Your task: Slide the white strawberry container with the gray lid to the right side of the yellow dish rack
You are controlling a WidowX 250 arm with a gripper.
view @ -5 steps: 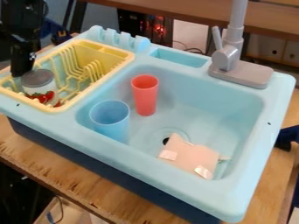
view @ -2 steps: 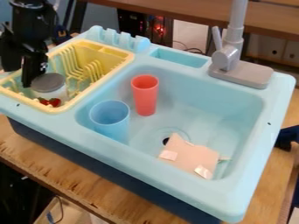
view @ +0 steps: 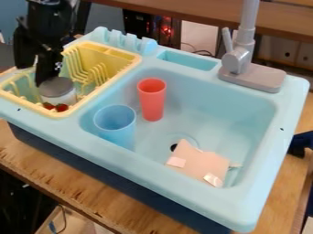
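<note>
Behind the plywood table (view: 74, 188) runs a brown wooden bench (view: 189, 12), red lights (view: 166, 30) glowing below it.

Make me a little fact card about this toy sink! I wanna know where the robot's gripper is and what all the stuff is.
Gripper: over the yellow rack, fingers apart
Closest thing: jar in the rack, grey lid, red bits low down
Gripper touching jar: can't tell
Red cup: upright in the basin
Blue cup: upright, nearer the camera than the red one
Pink thing: lying by the drain hole
Faucet: grey, behind the basin
</note>
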